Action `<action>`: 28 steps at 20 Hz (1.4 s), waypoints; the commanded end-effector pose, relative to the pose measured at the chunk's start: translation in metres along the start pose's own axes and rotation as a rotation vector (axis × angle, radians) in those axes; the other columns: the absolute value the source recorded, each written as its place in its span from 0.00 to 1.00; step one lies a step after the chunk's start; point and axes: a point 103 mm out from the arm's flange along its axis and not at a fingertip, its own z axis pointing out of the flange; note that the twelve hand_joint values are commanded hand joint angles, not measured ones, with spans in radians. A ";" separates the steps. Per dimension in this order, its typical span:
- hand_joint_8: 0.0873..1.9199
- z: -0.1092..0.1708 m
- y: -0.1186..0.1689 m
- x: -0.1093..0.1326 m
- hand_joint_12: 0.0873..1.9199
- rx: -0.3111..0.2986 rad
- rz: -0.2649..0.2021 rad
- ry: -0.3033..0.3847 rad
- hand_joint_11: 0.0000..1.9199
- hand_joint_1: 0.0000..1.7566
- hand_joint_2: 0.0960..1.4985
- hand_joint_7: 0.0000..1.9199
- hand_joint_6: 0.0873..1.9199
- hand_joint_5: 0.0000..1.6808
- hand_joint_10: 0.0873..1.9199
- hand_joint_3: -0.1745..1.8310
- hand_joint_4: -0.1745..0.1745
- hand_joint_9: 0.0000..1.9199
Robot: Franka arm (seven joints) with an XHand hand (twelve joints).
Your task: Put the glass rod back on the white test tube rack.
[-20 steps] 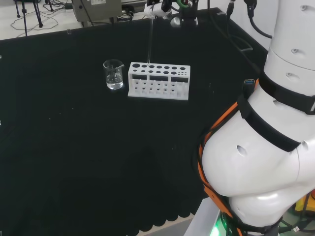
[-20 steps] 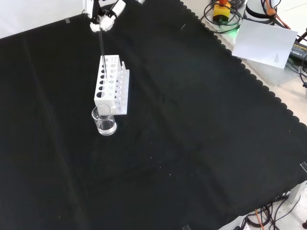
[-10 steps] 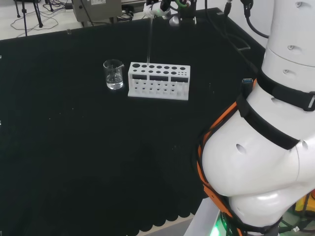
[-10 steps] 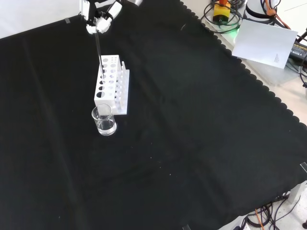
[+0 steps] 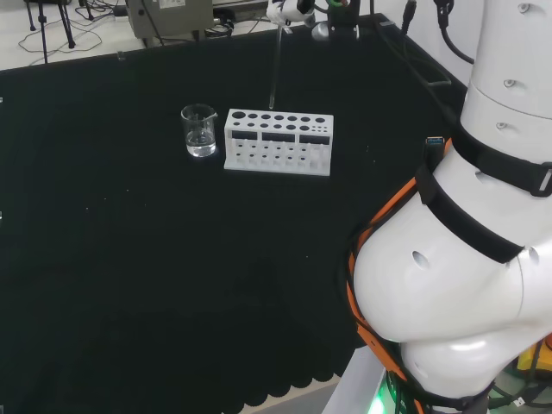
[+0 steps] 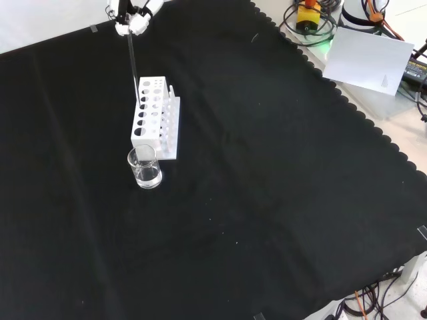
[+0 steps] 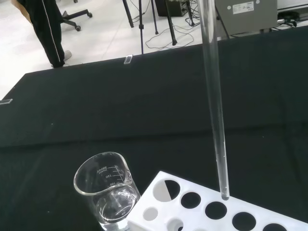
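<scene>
Wrist view puts the tip of the glass rod (image 7: 215,120) just above the top of the white rack (image 7: 226,211), hovering at about 12 o'clock from one of the round holes and not yet inside it. The rod's long axis runs nearly upright with a slight lean, top end in the hand (image 6: 128,17), free end pointing down at the rack. In the front view the fingers are pinched together on the rod's upper end, and the rod hangs toward 6 o'clock from the hand. A beaker (image 6: 145,168) with some clear liquid stands just beside the rack's end. The coming move looks like a small sideways correction, then a straight descent into a hole.
</scene>
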 end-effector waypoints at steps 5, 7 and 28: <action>0.55 0.004 -0.001 0.006 0.39 -0.005 -0.001 -0.008 0.64 0.74 0.68 0.58 0.09 0.73 0.38 0.09 0.00 0.91; 0.55 0.003 -0.001 0.007 0.39 0.004 0.000 -0.010 0.64 0.74 0.68 0.58 0.09 0.73 0.38 0.09 0.00 0.91; 0.56 0.012 0.001 0.016 0.39 0.021 -0.018 -0.010 0.64 0.74 0.68 0.58 0.09 0.73 0.38 0.09 0.00 0.91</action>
